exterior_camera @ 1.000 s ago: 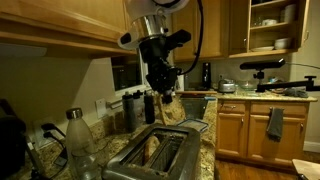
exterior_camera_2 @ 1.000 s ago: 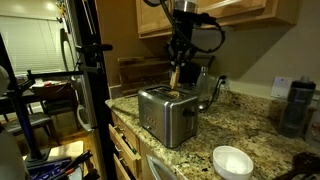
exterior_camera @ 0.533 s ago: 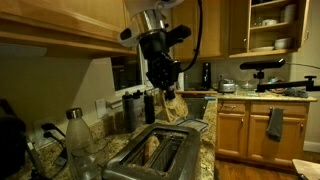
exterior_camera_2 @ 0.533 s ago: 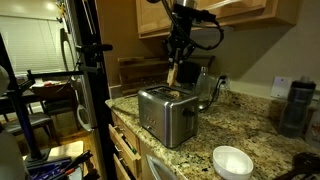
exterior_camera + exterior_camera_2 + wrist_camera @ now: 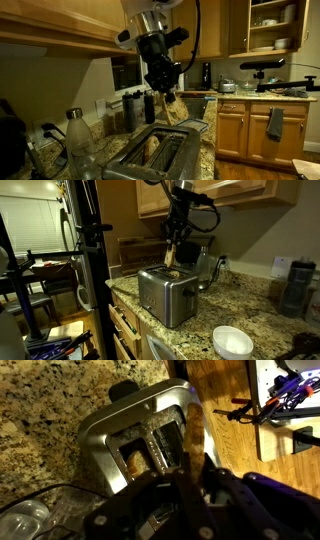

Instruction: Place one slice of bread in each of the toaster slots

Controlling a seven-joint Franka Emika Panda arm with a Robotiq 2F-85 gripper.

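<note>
The silver toaster (image 5: 150, 158) (image 5: 166, 294) (image 5: 112, 426) stands on the granite counter. One of the toaster slots (image 5: 132, 459) holds a slice of bread (image 5: 153, 148); the slot beside it (image 5: 166, 447) looks dark and empty. My gripper (image 5: 166, 92) (image 5: 173, 246) (image 5: 190, 478) hangs above the toaster, shut on a second slice of bread (image 5: 173, 109) (image 5: 170, 256) (image 5: 194, 432). That slice hangs upright below the fingers, clear of the toaster top. In the wrist view it shows edge-on, over the toaster's edge next to the empty slot.
A clear bottle (image 5: 78, 142) stands close to the toaster. A white bowl (image 5: 232, 340) and a dark water bottle (image 5: 297, 287) sit further along the counter (image 5: 255, 310). Behind the toaster are a kettle (image 5: 206, 266) and a wooden box (image 5: 140, 251). Cabinets (image 5: 60, 25) hang overhead.
The gripper with its slice has drifted slightly sideways above the toaster. The grip is unchanged.
</note>
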